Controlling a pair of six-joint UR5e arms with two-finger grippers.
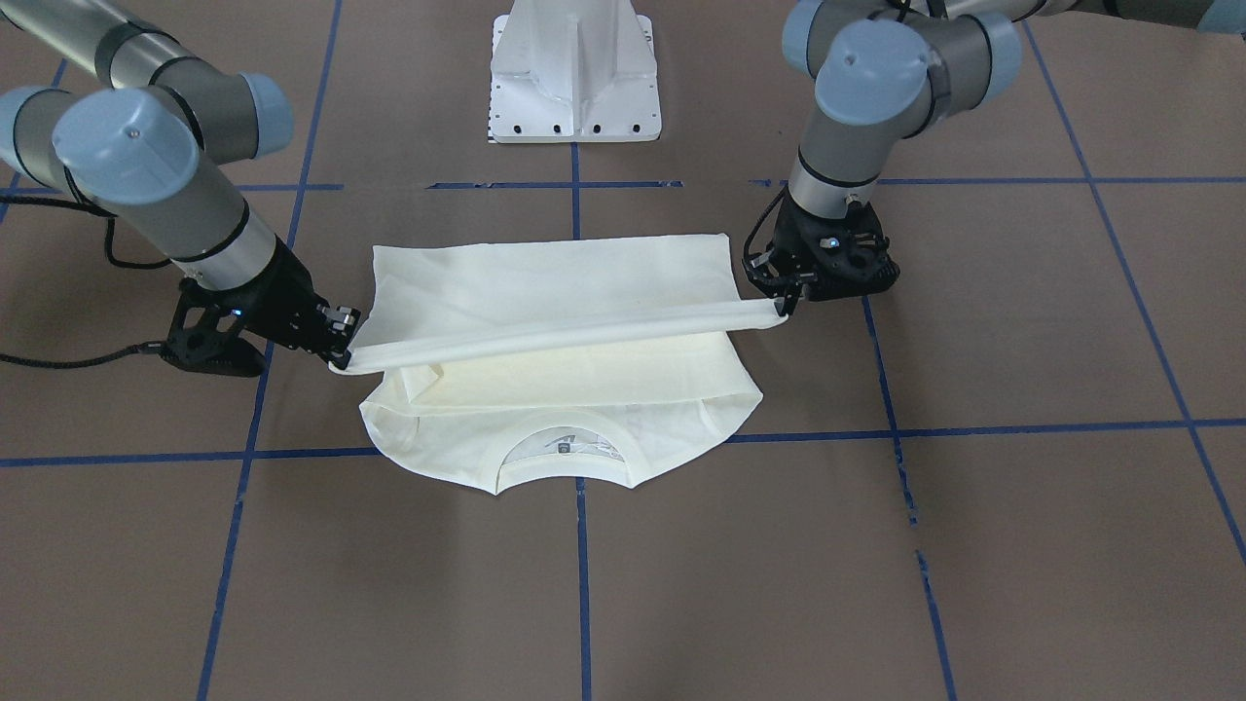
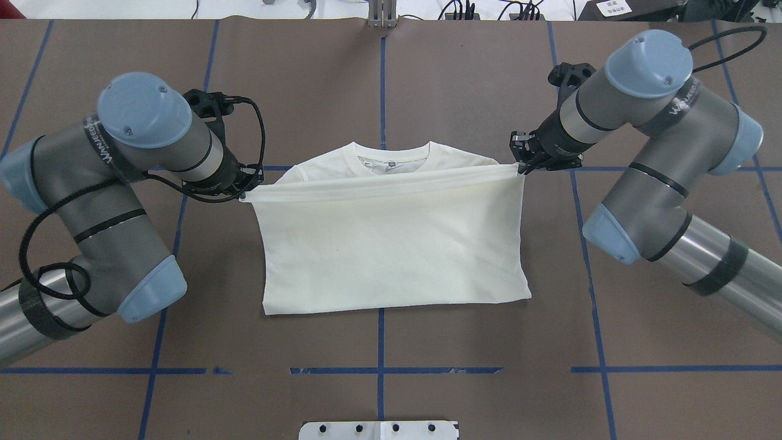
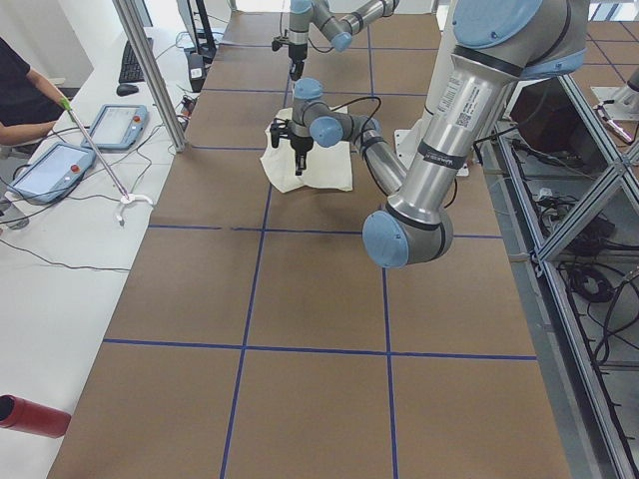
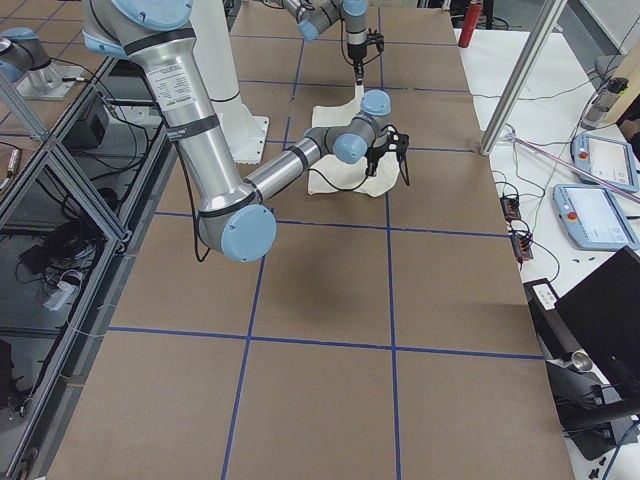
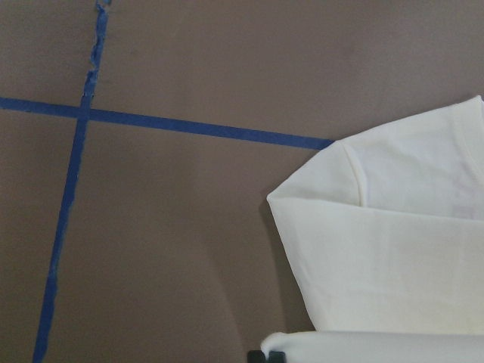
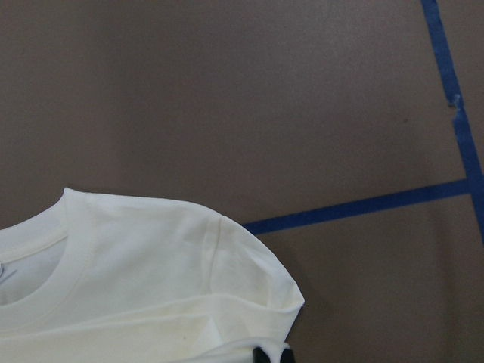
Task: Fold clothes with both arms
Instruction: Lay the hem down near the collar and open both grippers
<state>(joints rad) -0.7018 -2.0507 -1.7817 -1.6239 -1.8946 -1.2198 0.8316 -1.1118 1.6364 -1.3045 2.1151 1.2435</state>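
Observation:
The cream-white T-shirt lies plain side up on the brown table, its collar on the far side from the robot. No print shows except the neck label. My left gripper and right gripper are each shut on one end of a folded edge, which is stretched taut between them just above the shoulders. In the front-facing view the left gripper is on the right, the right gripper on the left, and the raised edge hangs over the shirt. The wrist views show the shoulders below.
The white pedestal base stands at the robot's side of the table. Blue tape lines mark a grid on the brown surface. In the exterior left view an operator's bench with tablets runs along the far side, and a red cylinder lies there.

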